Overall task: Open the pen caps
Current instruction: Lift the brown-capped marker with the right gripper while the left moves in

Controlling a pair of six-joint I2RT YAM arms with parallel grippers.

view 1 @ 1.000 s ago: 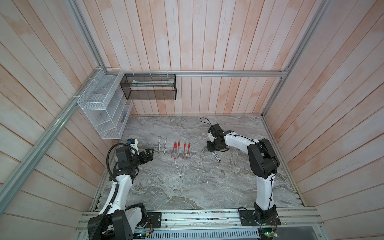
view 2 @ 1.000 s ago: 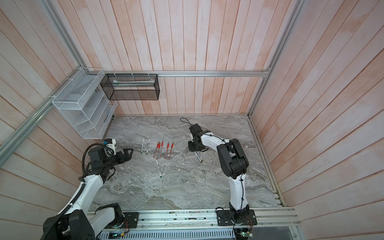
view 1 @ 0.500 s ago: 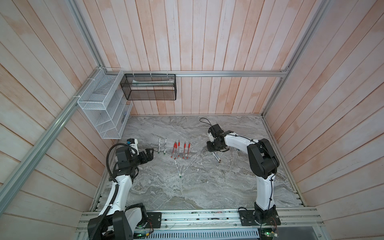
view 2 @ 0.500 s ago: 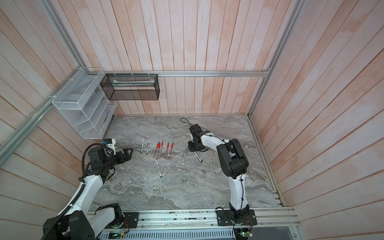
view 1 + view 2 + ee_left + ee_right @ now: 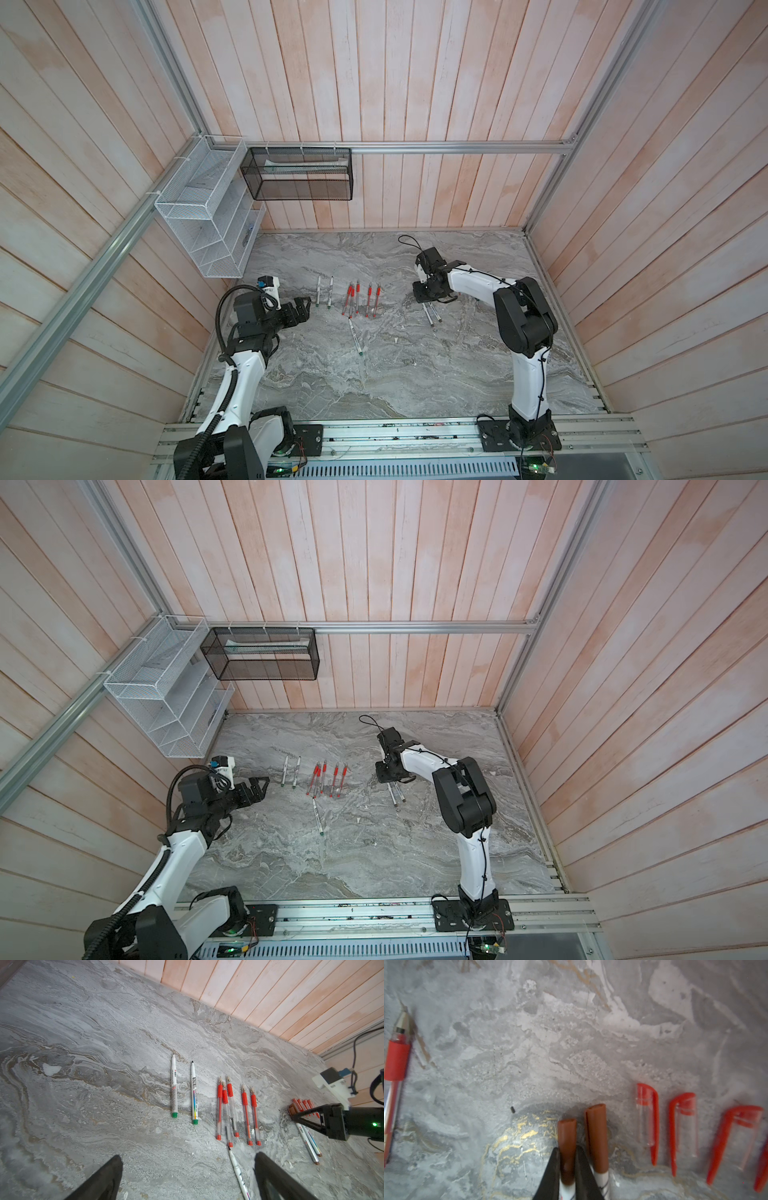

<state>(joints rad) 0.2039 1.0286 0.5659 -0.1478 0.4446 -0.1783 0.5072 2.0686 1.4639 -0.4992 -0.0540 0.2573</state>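
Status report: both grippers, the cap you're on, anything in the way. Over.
Right gripper shut on brown cap, cap not yet off. Left gripper open, empty. Neighbouring brown cap close beside the grip.

Rough stone-look table (image 5: 529, 1043), glossy, seemingly plastic red caps (image 5: 654, 1122)

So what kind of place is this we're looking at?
Probably a robot test cell: a left arm and right arm bolted to an aluminium rail, a marble-look table boxed in by wooden panels, and a wire basket hung on the frame.
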